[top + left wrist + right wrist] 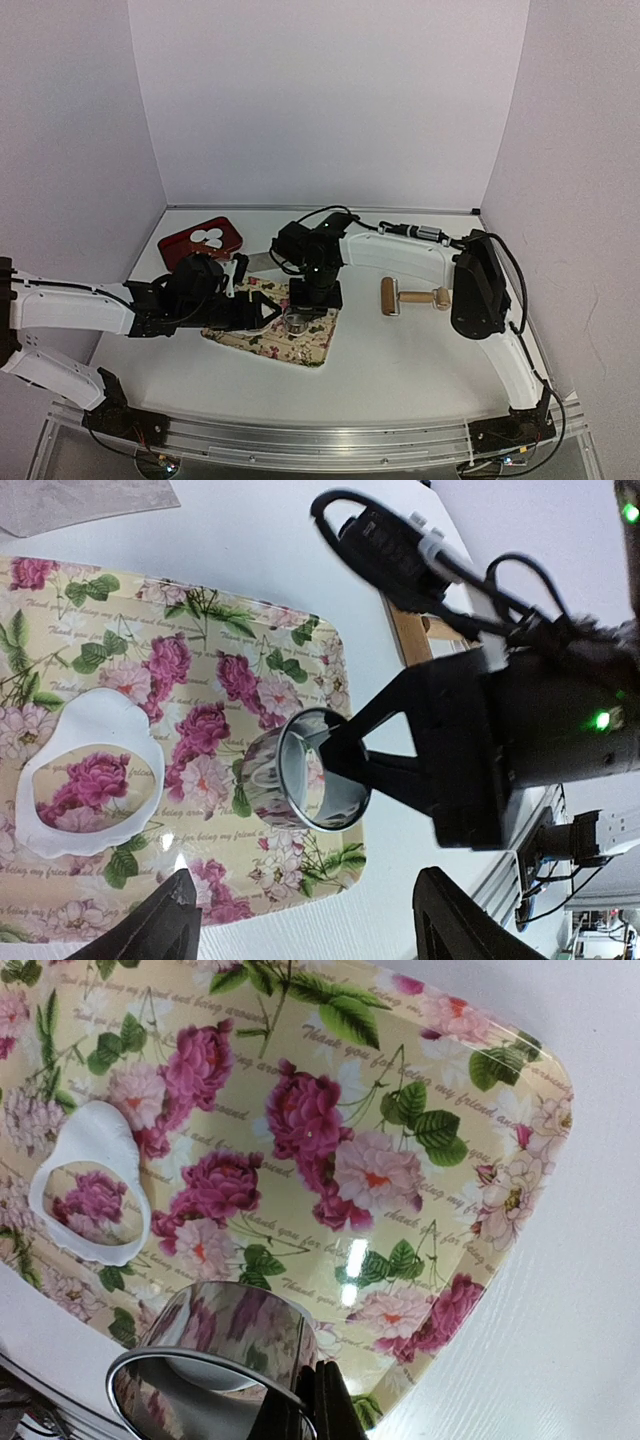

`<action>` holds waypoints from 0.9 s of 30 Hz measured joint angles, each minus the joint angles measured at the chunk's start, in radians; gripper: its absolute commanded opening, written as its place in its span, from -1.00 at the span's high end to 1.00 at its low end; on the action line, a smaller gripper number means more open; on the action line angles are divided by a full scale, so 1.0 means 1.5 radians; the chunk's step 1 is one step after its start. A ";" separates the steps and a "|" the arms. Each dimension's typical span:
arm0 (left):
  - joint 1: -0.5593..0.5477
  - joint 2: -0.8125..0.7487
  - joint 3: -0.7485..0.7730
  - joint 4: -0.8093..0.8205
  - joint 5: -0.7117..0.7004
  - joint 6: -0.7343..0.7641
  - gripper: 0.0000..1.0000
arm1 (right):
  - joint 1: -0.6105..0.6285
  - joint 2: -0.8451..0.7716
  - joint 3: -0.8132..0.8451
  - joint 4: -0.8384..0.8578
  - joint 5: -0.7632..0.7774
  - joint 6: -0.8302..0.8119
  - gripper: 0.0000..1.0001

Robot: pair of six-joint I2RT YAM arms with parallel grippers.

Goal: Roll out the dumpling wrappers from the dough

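The dough [100,705] is a thin white sheet with a round hole, lying on the floral tray [250,650] at its left end; the right wrist view also has the dough [100,1130]. My right gripper [322,1385] is shut on the wall of a shiny metal ring [215,1345], holding it tilted just above the tray. A pale patch shows inside the ring. My left gripper [305,925] hovers open by the tray's edge, close to the ring [305,770], with nothing between its fingers. The dumpling wrappers [212,237] are small white discs in a red tray [180,245].
A wooden rolling pin [413,297] lies on the table right of the floral tray [300,350]. A cleaver lies behind the tray. Both grippers [272,308] [305,308] crowd over the tray's middle. White walls close in the back and sides.
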 measured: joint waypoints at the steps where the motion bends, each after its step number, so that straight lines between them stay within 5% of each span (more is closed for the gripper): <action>1: 0.000 0.000 -0.010 0.012 0.003 0.009 -0.47 | -0.002 -0.007 -0.001 0.000 -0.003 0.004 1.00; 27: -0.005 0.178 0.032 0.090 0.018 0.094 -0.49 | -0.011 -0.048 -0.001 -0.005 -0.047 0.032 1.00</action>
